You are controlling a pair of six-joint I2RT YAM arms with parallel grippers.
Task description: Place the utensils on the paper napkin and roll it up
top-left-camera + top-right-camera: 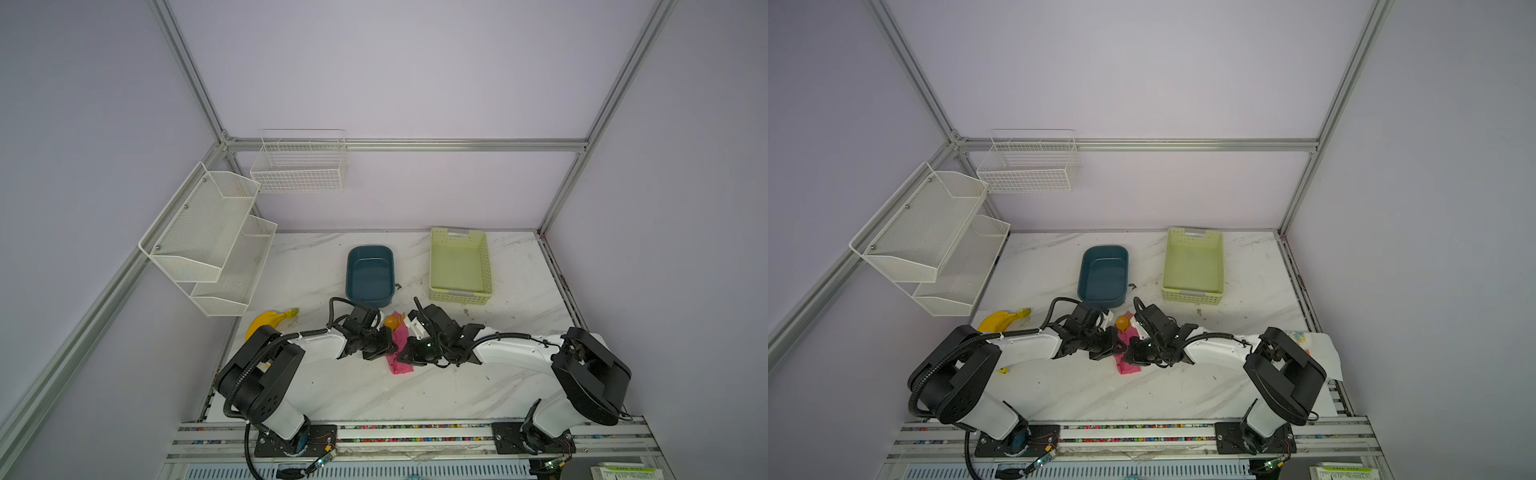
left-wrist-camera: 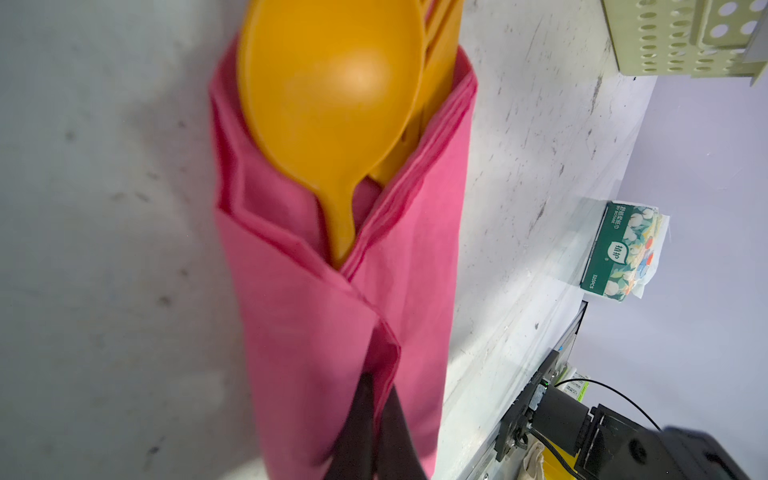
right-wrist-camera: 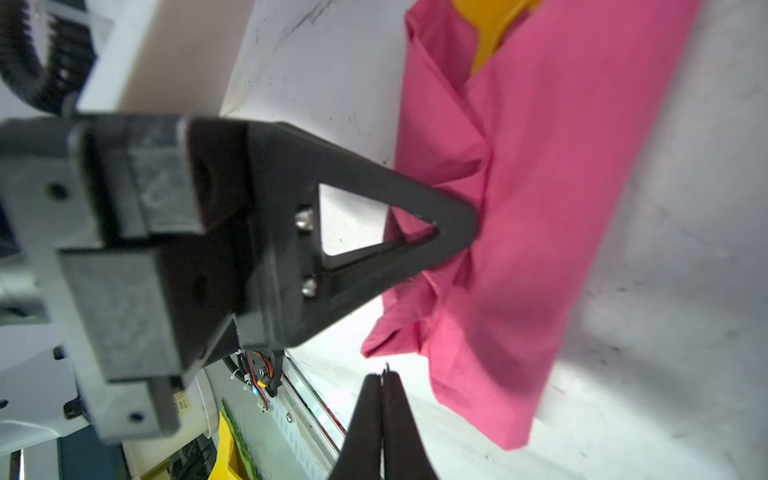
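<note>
Paper napkin (image 2: 316, 332): pink, wrapped lengthwise round the utensils (image 2: 438, 83); lies on the marble table (image 1: 374, 395) between both grippers, in front of the blue tub (image 1: 370, 272); the spoon bowl (image 2: 332, 83) and other orange ends protrude from its far opening. Left gripper (image 2: 378, 388): jaws pinching a fold of the napkin's overlapping flap; right gripper (image 3: 383, 376): jaws pressed together, empty, just beside the napkin's edge.
</note>
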